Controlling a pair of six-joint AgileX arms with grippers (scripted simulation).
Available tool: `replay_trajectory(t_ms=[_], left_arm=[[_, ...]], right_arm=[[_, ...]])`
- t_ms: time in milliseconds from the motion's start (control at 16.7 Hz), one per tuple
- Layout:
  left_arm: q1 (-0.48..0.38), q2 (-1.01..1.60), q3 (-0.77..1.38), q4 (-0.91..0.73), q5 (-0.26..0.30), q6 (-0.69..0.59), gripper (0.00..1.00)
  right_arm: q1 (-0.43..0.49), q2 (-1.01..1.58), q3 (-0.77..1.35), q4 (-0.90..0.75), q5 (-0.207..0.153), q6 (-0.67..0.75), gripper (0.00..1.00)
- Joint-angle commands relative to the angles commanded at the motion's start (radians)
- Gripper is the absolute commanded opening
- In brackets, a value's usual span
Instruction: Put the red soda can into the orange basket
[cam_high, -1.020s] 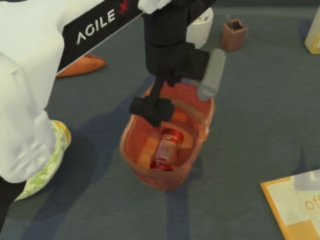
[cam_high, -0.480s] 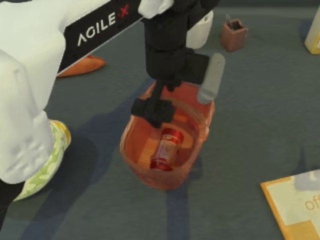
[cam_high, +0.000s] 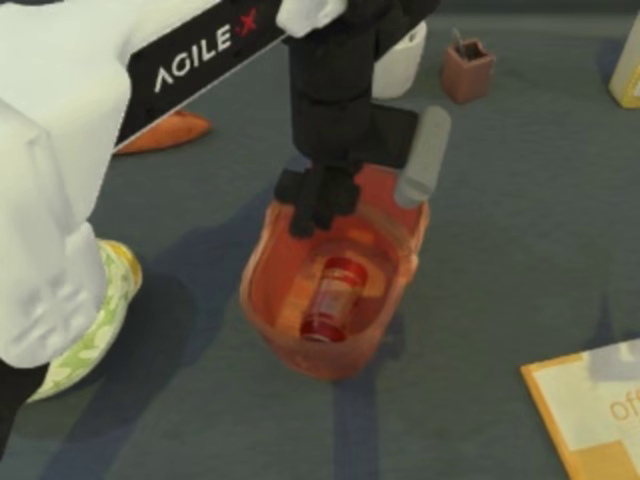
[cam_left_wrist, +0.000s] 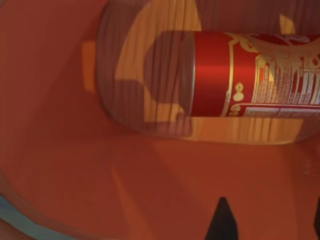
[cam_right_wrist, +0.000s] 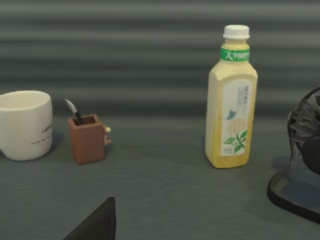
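The red soda can (cam_high: 333, 298) lies on its side on the slatted floor of the orange basket (cam_high: 262, 310), near the table's middle. In the left wrist view the can (cam_left_wrist: 250, 75) is close ahead, and the basket wall (cam_left_wrist: 60, 150) fills the rest. My left gripper (cam_high: 318, 205) hangs over the basket's far rim, above and behind the can. It is partly closed, holds nothing and stays apart from the can. My right gripper (cam_right_wrist: 107, 222) is parked out of the top view, facing the back of the table.
At the back stand a white mug (cam_high: 400, 60), a small brown box (cam_high: 467, 68) and a yellow bottle (cam_right_wrist: 231, 100). A green floral vessel (cam_high: 95, 330) sits at the left under my arm, and an orange-edged book (cam_high: 590, 410) at front right. A black stand (cam_right_wrist: 300, 170) is beside the bottle.
My left gripper has partly closed over the basket's far rim, still empty. The can lies where it did.
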Motion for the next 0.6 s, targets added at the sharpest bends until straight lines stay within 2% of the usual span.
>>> replay_trajectory(t_ms=[120, 180, 600], left_arm=[[0.000, 0.000, 0.000, 0.000, 0.000, 0.000, 0.02], [0.000, 0.000, 0.000, 0.000, 0.000, 0.000, 0.00], [0.000, 0.000, 0.000, 0.000, 0.000, 0.000, 0.00]], right_arm=[[0.000, 0.000, 0.000, 0.000, 0.000, 0.000, 1.00], [0.000, 0.000, 0.000, 0.000, 0.000, 0.000, 1.00], [0.000, 0.000, 0.000, 0.000, 0.000, 0.000, 1.00]])
